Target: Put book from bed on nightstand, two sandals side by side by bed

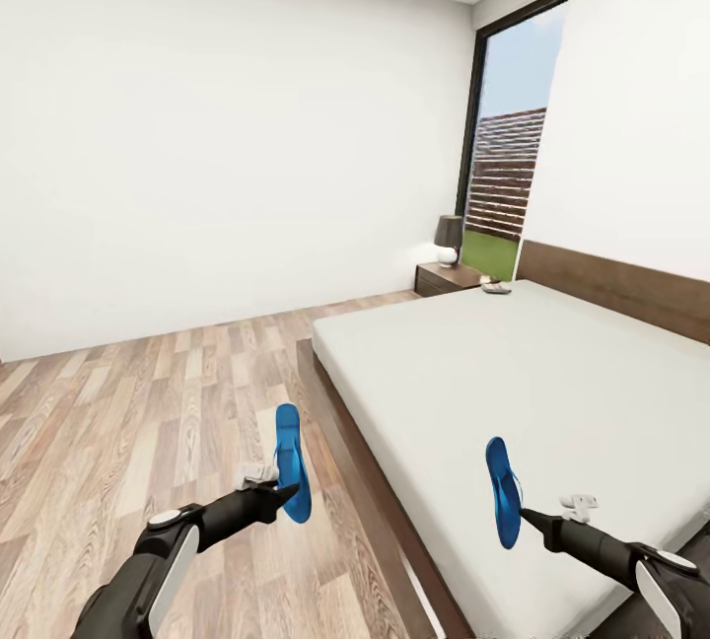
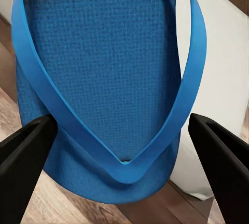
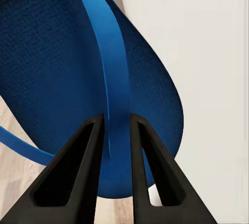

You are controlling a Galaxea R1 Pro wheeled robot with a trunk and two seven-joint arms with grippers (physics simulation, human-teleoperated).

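**A sandal in each gripper, beside the bed**

White walls and a pale wood-plank floor [image 1: 128, 412] frame the bedroom, with a tall dark-framed window [image 1: 508, 141] at the far right corner. The bed [image 1: 513, 373], off-white mattress on a dark frame, fills the right side; its headboard [image 1: 631, 289] runs along the far right wall. At the far corner sits the nightstand [image 1: 446, 278] with a dark-shaded lamp [image 1: 449, 239]. A small pale object [image 1: 496, 287] lies at the bed's far corner just beside the nightstand, too small to identify.

Near me, the left gripper [image 1: 281, 493] holds a blue sandal [image 1: 292, 461] upright over the floor, just left of the bed frame. The right gripper [image 1: 528, 518] holds the other sandal [image 1: 504, 491] upright over the mattress's near part.

From above, both sandals show edge-on and the finger grip is hard to judge. The left wrist view shows more: the sandal's sole [image 2: 104, 79] with its V-shaped strap, and the black fingers [image 2: 23, 149] wide apart, pressing the sandal's two edges. The right wrist view shows narrow-set fingers [image 3: 85, 167] pinching one strap [image 3: 111, 79] of its sandal [image 3: 46, 68], whose heel end is cut off.
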